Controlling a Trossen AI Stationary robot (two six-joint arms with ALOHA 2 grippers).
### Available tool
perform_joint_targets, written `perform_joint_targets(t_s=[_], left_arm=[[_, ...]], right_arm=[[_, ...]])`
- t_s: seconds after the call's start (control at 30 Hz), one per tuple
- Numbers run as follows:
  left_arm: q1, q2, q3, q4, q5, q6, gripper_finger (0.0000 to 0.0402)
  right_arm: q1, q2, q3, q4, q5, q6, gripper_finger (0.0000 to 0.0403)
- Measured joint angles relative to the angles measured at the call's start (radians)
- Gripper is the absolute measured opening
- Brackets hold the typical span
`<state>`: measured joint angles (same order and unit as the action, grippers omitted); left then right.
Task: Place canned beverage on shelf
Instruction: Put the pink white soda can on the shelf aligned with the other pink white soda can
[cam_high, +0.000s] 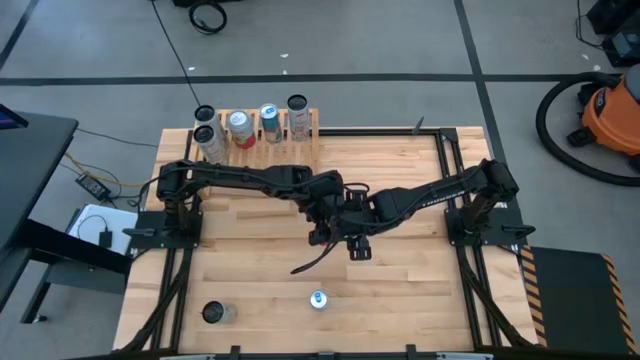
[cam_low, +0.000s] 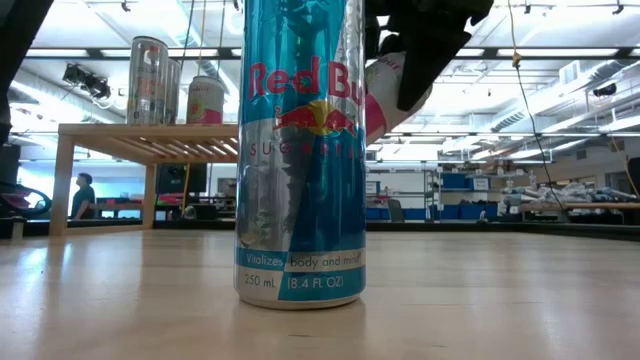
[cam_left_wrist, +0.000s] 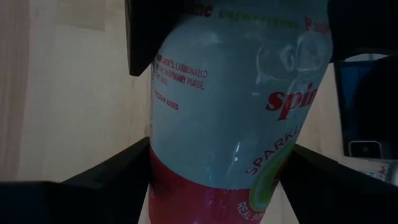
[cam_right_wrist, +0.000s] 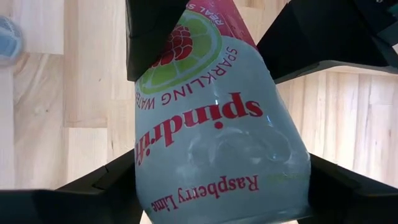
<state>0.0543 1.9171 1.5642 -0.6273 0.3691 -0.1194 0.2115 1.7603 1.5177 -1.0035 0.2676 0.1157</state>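
Observation:
A pale blue sparkling-water can (cam_right_wrist: 217, 149) with a red band at one end hangs over the middle of the table, and both grippers are shut on it. My left gripper (cam_high: 330, 215) comes from the table's left and my right gripper (cam_high: 352, 225) from its right. In the low view the can (cam_low: 385, 85) shows tilted in the air behind a blue energy-drink can (cam_low: 300, 150). The pale wooden shelf (cam_high: 300, 140) stands at the table's far edge, left of centre, with several cans upright on its slats. My left gripper pinches the can between its two fingers (cam_left_wrist: 124, 171) at the red-banded end (cam_left_wrist: 186, 186). The fingers lie across the can, slanting down from the table's left. The can is clear of the table. My right gripper pinches the can's pale end (cam_right_wrist: 186, 193), where the flavour name is printed, between its two fingers (cam_right_wrist: 106, 183). They lie across the can and slant steeply down from the table's right. The can is tilted and lifted clear.
The blue energy-drink can (cam_high: 318, 299) stands upright near the table's near edge. Another can (cam_high: 213, 313) stands at the near left. Bare planks lie between the grippers and the shelf (cam_low: 150, 140). Dark frame rails (cam_high: 455, 190) run along the table's left and right sides.

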Motion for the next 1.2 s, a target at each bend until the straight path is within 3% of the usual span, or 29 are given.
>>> perform_joint_targets(t_s=[0.9, 1.2], left_arm=[[0.005, -0.002, 0.001, -0.010, 0.022, -0.035, 0.0316], [0.001, -0.001, 0.001, -0.030, 0.150, 0.030, 0.0316]], right_arm=[[-0.005, 0.000, 0.001, 0.005, 0.022, -0.037, 0.0319], [-0.002, 0.000, 0.001, 0.038, -0.001, -0.036, 0.0319]])
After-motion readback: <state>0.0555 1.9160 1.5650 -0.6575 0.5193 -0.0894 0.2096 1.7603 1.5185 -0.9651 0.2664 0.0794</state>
